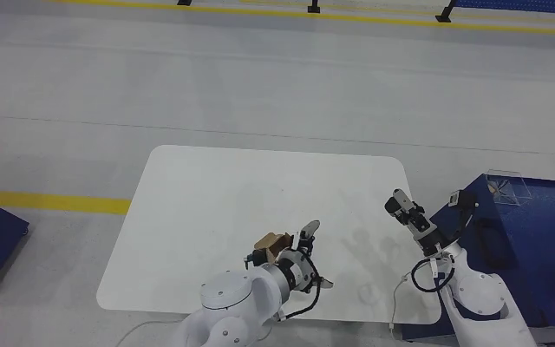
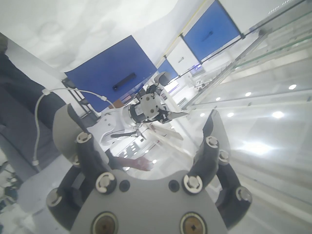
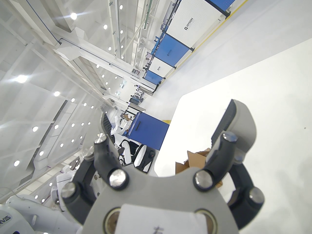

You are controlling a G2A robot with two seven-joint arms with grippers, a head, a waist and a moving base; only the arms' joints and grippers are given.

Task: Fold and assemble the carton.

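Left end effector (image 1: 320,254) sits at the front edge of the tabletop (image 1: 217,191), fingers (image 2: 69,125) spread wide. Carton (image 1: 271,242) rests on the tabletop just beside this arm's wrist, on the side away from the other arm and outside the fingers. Whether arm and carton touch cannot be told from the top view. Carton is brown cardboard, partly folded, flaps standing at uneven angles, top not closed. Right end effector (image 1: 396,201) is well apart from the carton, over the right part of the tabletop near its right edge, fingers (image 3: 231,120) likewise spread. In the right wrist view the carton shows just past one finger, its lower part hidden behind the end effector's own body, and bare white tabletop runs on beyond it to a rounded corner. In the left wrist view the right end effector appears farther off, one finger pointing up and one out to the side, with a blue cabinet (image 2: 109,74) behind it. The top view shows the same cabinet standing off the right side of the tabletop, next to the right arm. White cable (image 2: 36,125) loops toward the right arm. Grey floor (image 1: 277,78) carries a yellow line (image 1: 61,203) to the left of the tabletop.
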